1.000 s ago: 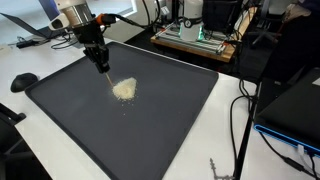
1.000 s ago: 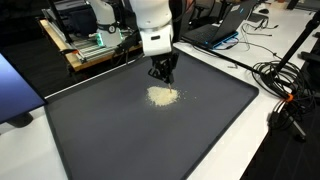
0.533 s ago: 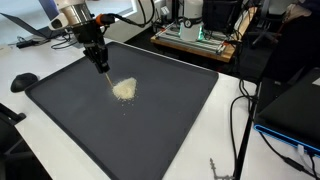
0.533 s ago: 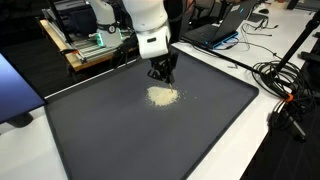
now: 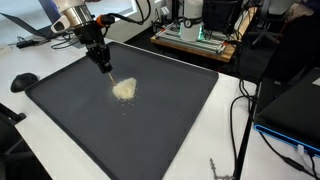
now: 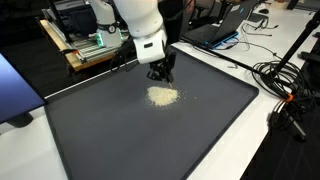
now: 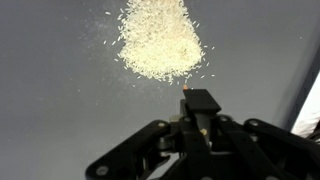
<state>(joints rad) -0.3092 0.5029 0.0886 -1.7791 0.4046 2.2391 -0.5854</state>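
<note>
In an exterior view, your gripper [image 5: 104, 67] hangs just beside the grain pile [image 5: 124, 89] on the dark mat [image 5: 160, 130]. In an exterior view, the gripper [image 6: 163, 74] hovers at the grain pile [image 6: 163, 95]. In the wrist view, the jaws are pressed together, near the grain pile [image 7: 158, 40].

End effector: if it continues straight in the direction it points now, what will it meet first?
Probably the bare mat, just beside the grain pile. The shut end effector points steeply down, close to the pile's edge. Depth is unclear, so it might clip that edge instead.
</note>
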